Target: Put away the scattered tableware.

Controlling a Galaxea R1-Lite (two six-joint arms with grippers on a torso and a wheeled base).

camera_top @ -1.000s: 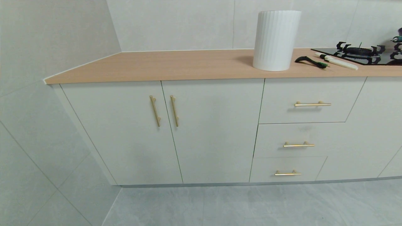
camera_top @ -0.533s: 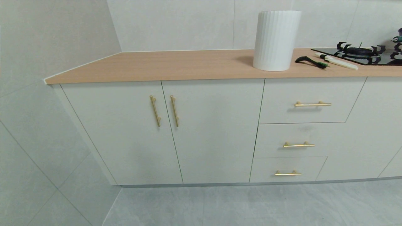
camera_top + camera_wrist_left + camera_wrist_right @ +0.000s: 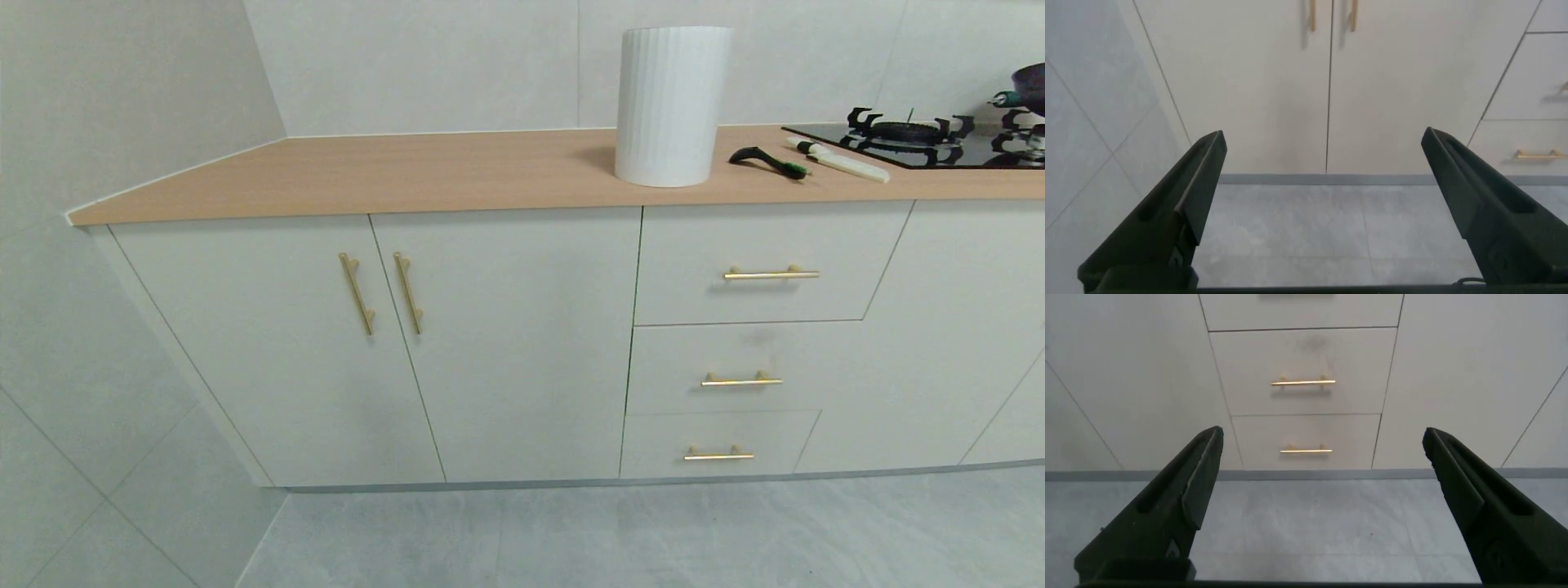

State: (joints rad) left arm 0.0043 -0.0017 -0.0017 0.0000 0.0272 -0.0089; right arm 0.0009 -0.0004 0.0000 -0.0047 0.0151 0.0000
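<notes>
wood countertop (image 3: 367, 173): black scoop (image 3: 763, 159), cream utensil (image 3: 845, 166) lying flat; left pincer (image 3: 1321, 137), right pincer (image 3: 1323, 433) spread, empty

Left end effector (image 3: 1321, 139) first: it's spread wide, two dark fingers (image 3: 1167, 216) standing far apart, one on each side, each narrowing toward a blunt tip. The tips sit level with one another, so the wrist is held square, no roll either way, and the whole thing is aimed forward and tipped a little downward. The gap between the fingers is free. Over to the right end effector (image 3: 1321, 434), and it's the same pose: dark fingers (image 3: 1167, 510) splayed just as wide, tips level, wrist straight, pointing forward and slightly down. Both are held low, side by side in matching attitudes, gripping nothing.
</notes>
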